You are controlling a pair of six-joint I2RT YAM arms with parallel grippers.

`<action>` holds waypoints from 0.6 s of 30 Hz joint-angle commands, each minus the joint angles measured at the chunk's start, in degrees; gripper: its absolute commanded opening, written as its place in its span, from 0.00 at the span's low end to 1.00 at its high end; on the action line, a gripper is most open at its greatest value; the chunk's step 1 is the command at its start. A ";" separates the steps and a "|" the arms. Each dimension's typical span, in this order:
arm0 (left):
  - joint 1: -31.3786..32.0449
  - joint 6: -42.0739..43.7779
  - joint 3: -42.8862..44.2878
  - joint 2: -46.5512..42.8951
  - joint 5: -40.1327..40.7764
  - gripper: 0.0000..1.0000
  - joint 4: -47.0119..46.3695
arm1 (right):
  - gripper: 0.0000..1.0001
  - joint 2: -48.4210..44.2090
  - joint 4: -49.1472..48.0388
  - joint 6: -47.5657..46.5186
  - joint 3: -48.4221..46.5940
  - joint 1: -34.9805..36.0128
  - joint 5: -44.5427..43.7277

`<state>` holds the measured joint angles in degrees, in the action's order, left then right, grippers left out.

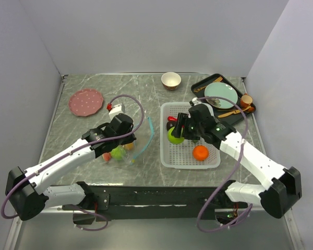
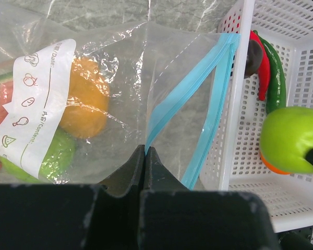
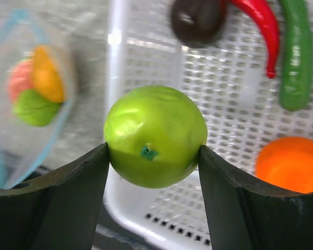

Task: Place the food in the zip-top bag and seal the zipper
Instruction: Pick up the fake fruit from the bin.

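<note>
grey marble table, white walls, left fingers pinching bag, right fingers gripping apple

The white-and-black left arm stretches forward and inward, and the black two-finger left gripper is pinched tight on a fold of the clear plastic zip-top bag. The white-and-black right arm angles inward. The black right gripper clamps a glossy green apple between both fingers.
</note>
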<state>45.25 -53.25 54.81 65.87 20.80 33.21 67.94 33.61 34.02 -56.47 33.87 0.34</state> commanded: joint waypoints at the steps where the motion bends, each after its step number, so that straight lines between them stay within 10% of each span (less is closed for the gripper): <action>1: 0.10 0.61 2.50 0.14 -0.58 0.01 -2.01 | 0.56 -5.45 -7.31 3.59 -1.80 0.50 6.86; 18: 0.10 0.70 3.20 -2.58 -1.46 0.01 -1.57 | 0.58 6.75 -10.84 6.41 -12.00 10.69 8.36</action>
<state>45.25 -53.23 55.09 64.84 20.43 33.19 72.14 26.50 39.05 -65.69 42.94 7.86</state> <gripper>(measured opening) 0.021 0.720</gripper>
